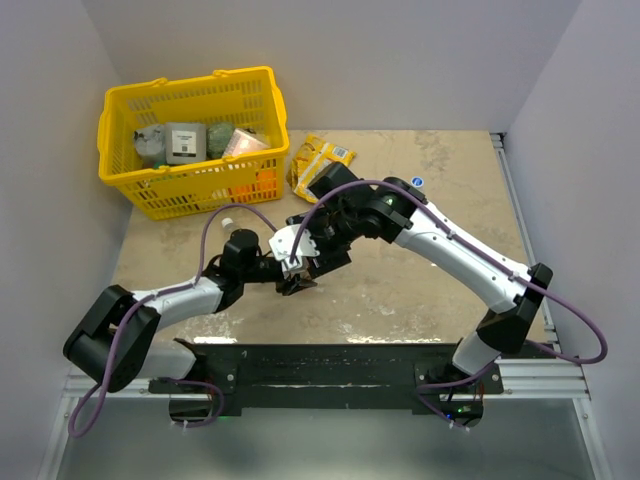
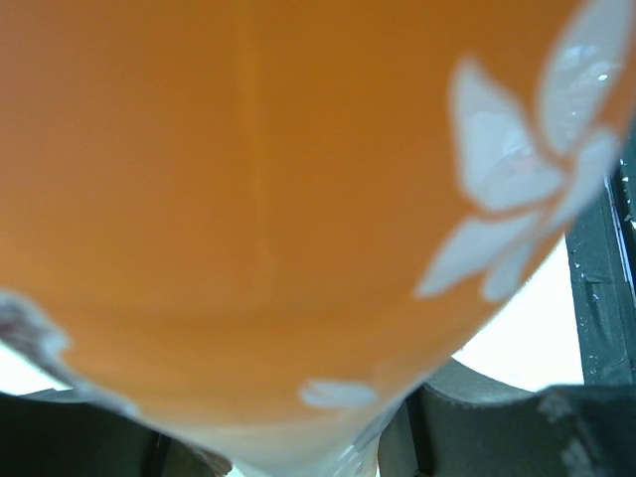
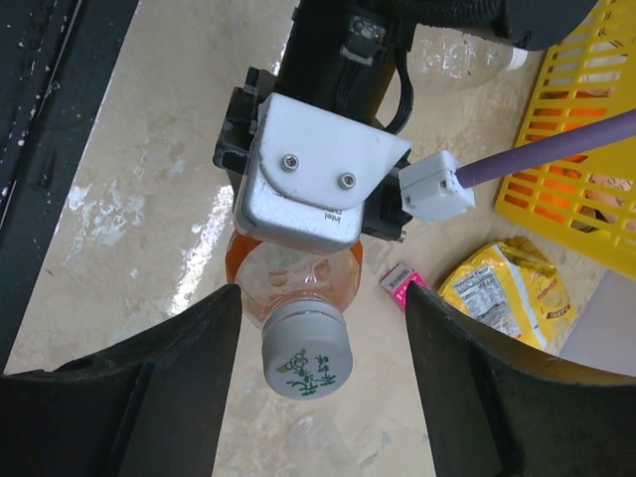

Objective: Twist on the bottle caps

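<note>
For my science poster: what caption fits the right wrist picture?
Open right gripper straddles the whitish cap on the orange bottle held by the left gripper.

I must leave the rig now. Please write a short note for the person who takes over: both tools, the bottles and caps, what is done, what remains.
Left tool: shut on the orange bottle.
Right tool: open, fingers on either side of the whitish cap, not gripping it.
Done: that cap sits on the bottle's neck; how tight, I cannot tell.
Elsewhere: blue cap on the far side of the table; one clear bottle lies by the yellow basket.
Left to do: tighten this cap, then cap the rest.
</note>
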`<move>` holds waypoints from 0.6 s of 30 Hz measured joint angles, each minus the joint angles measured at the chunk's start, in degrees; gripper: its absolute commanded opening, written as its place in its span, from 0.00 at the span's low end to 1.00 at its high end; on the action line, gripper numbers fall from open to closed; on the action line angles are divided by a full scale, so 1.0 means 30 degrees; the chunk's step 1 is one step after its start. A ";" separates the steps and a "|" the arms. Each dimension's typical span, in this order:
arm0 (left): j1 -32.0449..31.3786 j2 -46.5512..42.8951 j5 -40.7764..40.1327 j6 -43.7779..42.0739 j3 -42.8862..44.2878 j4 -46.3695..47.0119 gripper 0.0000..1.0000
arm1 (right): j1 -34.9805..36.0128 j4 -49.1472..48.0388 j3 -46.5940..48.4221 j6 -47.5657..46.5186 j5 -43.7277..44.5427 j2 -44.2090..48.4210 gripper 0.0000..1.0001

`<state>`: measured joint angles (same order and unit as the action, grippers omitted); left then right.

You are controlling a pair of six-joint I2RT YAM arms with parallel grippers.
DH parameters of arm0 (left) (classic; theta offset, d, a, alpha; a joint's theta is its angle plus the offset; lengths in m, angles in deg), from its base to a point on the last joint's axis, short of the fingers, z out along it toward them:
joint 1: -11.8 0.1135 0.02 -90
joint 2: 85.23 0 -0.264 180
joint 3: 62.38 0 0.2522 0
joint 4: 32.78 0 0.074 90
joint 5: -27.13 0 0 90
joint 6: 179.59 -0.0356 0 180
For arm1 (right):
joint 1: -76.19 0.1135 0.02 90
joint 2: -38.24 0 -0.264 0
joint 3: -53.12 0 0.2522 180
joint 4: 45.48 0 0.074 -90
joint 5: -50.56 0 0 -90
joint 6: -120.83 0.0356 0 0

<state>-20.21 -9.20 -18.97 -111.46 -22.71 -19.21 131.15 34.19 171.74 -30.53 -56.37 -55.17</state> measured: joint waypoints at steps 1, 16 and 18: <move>0.0000 -0.0036 0.0000 0.0007 -0.0015 0.0000 0.00 | 0.0000 0.0036 -0.0007 -0.0007 0.0131 0.0029 0.66; 0.0000 -0.0051 -0.0044 -0.0015 -0.0109 0.0138 0.00 | -0.0233 0.1020 -0.0095 -0.0066 0.0801 0.0408 0.46; 0.0000 -0.0051 -0.0066 -0.0015 -0.0109 0.0146 0.00 | -0.0240 0.1282 -0.0080 -0.0066 0.0794 0.0401 0.41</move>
<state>-20.21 -9.36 -19.17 -111.50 -23.04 -18.77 130.43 38.03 171.50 -30.73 -53.99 -53.96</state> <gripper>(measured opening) 0.541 0.474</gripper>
